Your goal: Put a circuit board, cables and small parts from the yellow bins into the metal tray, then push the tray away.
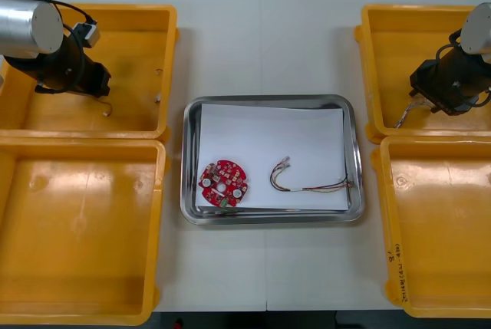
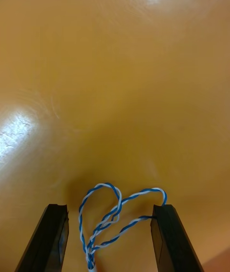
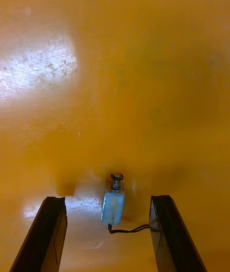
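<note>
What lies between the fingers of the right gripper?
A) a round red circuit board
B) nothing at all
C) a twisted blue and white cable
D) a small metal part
C: the right wrist view shows the twisted blue and white cable between the open fingers of the right gripper, inside a yellow bin.

Likely a lab assembly station. On a light table (image 1: 307, 37), yellow bins (image 1: 77, 222) at three and nine o'clock (two apiece) flank a metal tray (image 1: 188, 160).
</note>
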`<action>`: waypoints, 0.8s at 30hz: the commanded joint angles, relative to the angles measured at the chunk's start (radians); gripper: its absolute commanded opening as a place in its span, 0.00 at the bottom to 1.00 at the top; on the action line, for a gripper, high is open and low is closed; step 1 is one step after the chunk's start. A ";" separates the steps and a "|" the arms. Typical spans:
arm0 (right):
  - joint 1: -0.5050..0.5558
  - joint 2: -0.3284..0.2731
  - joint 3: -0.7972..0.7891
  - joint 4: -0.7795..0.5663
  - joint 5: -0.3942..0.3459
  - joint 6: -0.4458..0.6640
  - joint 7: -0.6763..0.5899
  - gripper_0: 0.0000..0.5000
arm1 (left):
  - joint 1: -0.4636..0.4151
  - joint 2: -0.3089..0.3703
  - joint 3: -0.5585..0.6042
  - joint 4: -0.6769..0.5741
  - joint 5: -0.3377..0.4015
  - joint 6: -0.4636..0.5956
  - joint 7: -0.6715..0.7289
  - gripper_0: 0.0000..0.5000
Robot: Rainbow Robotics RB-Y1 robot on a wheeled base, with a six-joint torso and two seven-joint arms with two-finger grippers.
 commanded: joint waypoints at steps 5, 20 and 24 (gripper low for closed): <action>0.024 0.010 0.012 -0.015 -0.021 -0.037 0.006 0.97 | -0.035 -0.017 -0.042 0.005 0.004 -0.050 -0.065 1.00; 0.029 0.013 0.010 -0.017 -0.027 -0.057 0.006 0.00 | 0.002 -0.017 -0.066 0.005 0.008 -0.119 -0.069 0.00; 0.027 0.011 -0.011 -0.027 -0.027 -0.061 0.014 0.00 | 0.002 -0.014 -0.065 0.007 0.010 -0.119 -0.069 0.00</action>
